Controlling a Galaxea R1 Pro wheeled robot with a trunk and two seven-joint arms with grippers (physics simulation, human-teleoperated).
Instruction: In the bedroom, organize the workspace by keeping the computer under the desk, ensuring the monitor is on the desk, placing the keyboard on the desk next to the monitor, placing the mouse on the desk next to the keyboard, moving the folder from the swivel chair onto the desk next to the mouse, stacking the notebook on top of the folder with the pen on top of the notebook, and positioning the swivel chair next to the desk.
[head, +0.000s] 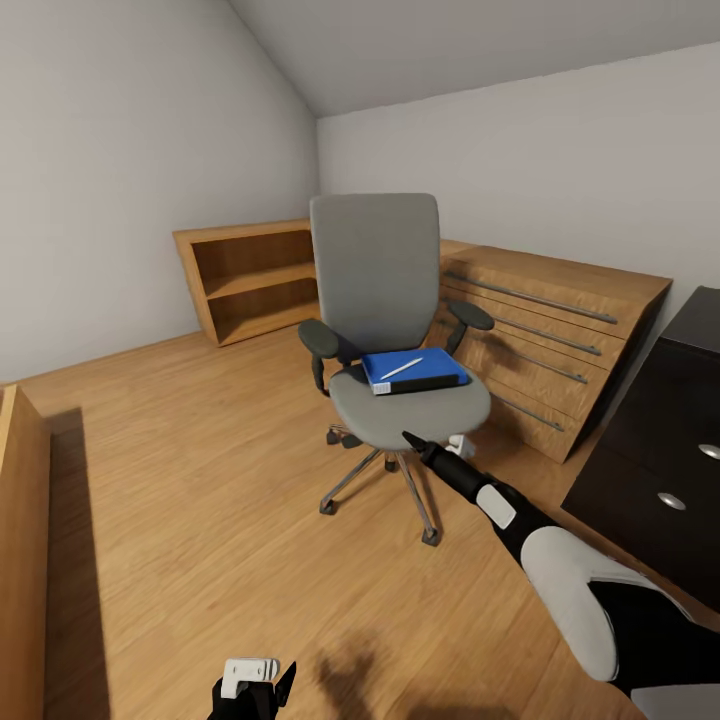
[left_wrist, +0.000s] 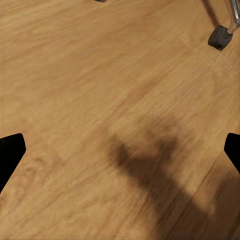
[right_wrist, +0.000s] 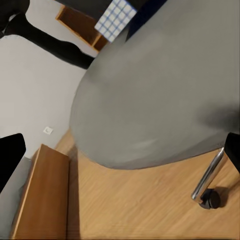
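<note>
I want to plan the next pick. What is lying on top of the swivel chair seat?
On the swivel chair seat lies the blue folder, with a thin white pen-like object on it. Whether a notebook lies between them or under the folder cannot be seen.

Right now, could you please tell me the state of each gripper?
Left gripper: open, empty, above the wood floor.
Right gripper: open, empty, near the swivel chair seat's front edge.

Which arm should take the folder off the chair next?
Right, probably. The right gripper is stretched out at the swivel chair's seat edge, near the folder. The left gripper hangs low over the floor, well short of it.
</note>
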